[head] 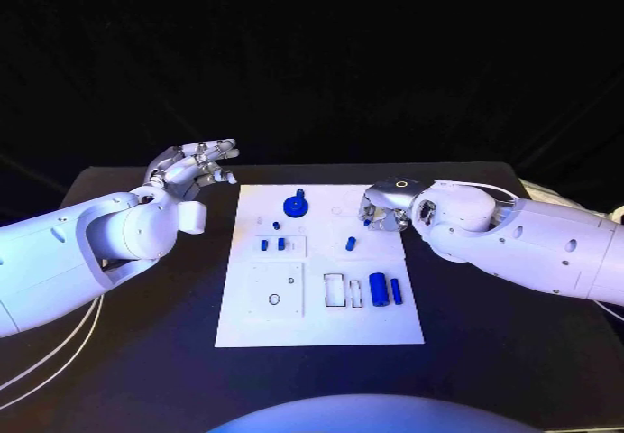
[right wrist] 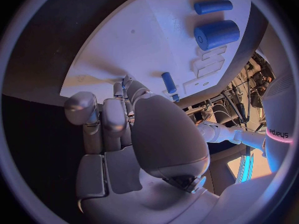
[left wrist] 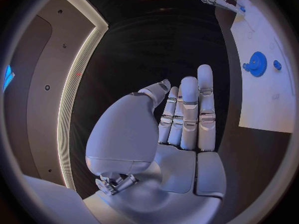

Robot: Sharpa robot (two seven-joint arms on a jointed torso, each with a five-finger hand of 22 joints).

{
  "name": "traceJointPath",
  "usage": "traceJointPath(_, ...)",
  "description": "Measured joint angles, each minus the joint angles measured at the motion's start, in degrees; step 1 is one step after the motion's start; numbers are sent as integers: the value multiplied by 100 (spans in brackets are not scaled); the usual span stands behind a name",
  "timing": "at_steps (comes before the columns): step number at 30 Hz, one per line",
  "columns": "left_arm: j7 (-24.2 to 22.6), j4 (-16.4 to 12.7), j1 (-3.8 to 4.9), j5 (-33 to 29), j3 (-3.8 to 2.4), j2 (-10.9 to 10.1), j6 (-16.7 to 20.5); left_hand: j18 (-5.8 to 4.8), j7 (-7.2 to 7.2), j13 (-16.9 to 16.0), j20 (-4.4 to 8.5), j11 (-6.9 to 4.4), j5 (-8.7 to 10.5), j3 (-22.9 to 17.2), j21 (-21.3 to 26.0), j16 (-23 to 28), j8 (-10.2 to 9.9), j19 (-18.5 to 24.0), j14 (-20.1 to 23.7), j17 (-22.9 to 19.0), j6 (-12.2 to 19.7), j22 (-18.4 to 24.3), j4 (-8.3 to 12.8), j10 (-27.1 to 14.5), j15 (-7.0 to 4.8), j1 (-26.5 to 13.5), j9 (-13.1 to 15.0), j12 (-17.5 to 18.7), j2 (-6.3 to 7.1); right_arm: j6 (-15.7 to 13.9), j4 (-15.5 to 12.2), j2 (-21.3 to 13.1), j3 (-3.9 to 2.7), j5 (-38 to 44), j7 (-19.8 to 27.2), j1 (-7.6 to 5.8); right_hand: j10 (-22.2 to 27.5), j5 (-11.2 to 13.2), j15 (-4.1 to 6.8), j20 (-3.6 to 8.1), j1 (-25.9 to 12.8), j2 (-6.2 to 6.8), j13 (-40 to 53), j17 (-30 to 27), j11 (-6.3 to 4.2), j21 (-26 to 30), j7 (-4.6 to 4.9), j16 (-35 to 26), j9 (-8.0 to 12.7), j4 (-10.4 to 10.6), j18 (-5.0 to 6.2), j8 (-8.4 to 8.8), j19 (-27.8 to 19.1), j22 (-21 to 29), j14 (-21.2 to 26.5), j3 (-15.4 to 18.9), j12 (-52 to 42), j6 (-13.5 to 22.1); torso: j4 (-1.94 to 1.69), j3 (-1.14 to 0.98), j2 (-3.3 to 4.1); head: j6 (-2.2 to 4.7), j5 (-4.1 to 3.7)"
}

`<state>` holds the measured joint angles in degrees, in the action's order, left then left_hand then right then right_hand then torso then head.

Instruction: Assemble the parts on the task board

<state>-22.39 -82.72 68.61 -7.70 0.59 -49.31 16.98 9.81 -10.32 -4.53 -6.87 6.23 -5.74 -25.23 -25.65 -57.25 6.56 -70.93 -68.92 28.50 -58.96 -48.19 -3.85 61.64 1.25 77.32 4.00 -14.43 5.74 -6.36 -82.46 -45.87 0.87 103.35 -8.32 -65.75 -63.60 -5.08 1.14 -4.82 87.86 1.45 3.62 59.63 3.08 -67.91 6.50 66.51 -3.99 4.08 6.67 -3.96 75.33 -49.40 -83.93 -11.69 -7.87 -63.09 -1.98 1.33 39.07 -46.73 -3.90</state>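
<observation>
The white task board (head: 318, 307) lies mid-table. On it I see a blue gear with a knob (head: 297, 207), small blue pieces (head: 264, 244), a blue peg (head: 351, 242), a thick blue cylinder (head: 379, 289) and a thinner one (head: 395, 290). My left hand (head: 193, 169) is raised off the board's far left corner, fingers straight and apart, holding nothing. My right hand (head: 386, 206) hangs over the board's far right part with fingers curled down. In the right wrist view its fingertips (right wrist: 124, 84) hover over the board (right wrist: 124, 40); whether they pinch anything is hidden. The peg (right wrist: 169, 82) stands beside them.
Rectangular recesses and a raised plate (head: 276, 289) occupy the board's near half. Black table (head: 494, 343) surrounds the board on both sides and in front. In the left wrist view the gear (left wrist: 256, 63) lies well away from the left palm (left wrist: 181, 129).
</observation>
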Motion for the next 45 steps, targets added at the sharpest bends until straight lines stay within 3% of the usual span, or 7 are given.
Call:
traceJointPath(4,0,-3,0,-23,1,-5,-8,0,0,-5,0,0,0,0,24,0,4,0,0,-1,0,10,0,0,0,0,0,0,0,30,48,42,0,38,-11,14,-78,60,0,20,-72,-37,-1,-17,-5,0,-11,0,1,-34,-1,0,20,-5,0,-257,35,-52,2,-2,0,-6,-17)
traceJointPath(10,0,-3,-1,-44,2,-19,-18,-1,0,-5,0,0,0,7,24,0,22,0,0,-6,0,17,7,0,0,0,0,-22,0,38,133,117,-32,80,-14,34,-163,164,0,20,-182,8,6,-17,-1,0,-29,1,-10,-69,-1,0,20,-19,0,-495,58,-152,2,-2,0,1,-43)
traceJointPath(15,2,0,-1,-52,2,-28,-28,0,0,-11,0,0,0,16,58,0,72,0,20,-16,0,40,16,-1,-21,0,0,-41,0,58,171,144,-46,95,-8,42,-227,202,0,39,-251,22,1,12,-23,0,-38,67,-19,-101,-2,0,42,-60,0,-635,79,-203,2,-2,-2,-32,-58)
traceJointPath(24,11,12,-1,-61,3,-27,-40,-1,20,-11,0,0,0,32,58,0,72,0,20,-24,-21,54,32,-1,-21,25,0,-67,-25,7,160,141,-46,114,-5,59,-444,224,0,40,-391,52,4,-59,-26,-46,-30,67,-42,-235,-2,-42,81,-123,0,-944,124,-336,2,1,-5,-44,-71)
traceJointPath(32,17,41,-3,-65,3,-24,-45,-1,20,-11,0,0,0,48,81,0,72,0,20,-24,-21,57,48,-1,-21,25,1,-67,-25,-264,-1,-14,-27,-47,-47,97,-485,245,-1,35,-472,30,3,-84,-25,-68,-29,67,-72,-229,-2,-32,116,-148,0,-1047,146,-376,-1,1,-7,-47,-80)
traceJointPath(38,24,81,-3,-66,3,-19,-51,-1,20,-10,22,0,0,47,81,0,72,-22,19,-29,-21,61,48,-1,-20,25,1,-89,-25,-518,-176,-143,-83,-342,-68,14,-485,246,-1,40,-524,38,3,-84,-25,-90,-29,67,-73,-257,-2,-13,122,-167,0,-1107,147,-376,4,1,-8,-37,-75)
traceJointPath(45,41,105,-5,-67,3,-14,-56,-1,20,-10,22,-12,0,64,81,0,72,-22,19,-29,-21,66,64,-14,-20,25,1,-89,-25,-705,-441,-277,-101,-593,-97,-35,-484,257,-1,40,-524,38,3,-84,-25,-89,-28,67,-72,-258,-2,-8,122,-166,0,-1110,169,-375,5,2,-8,-36,-68)
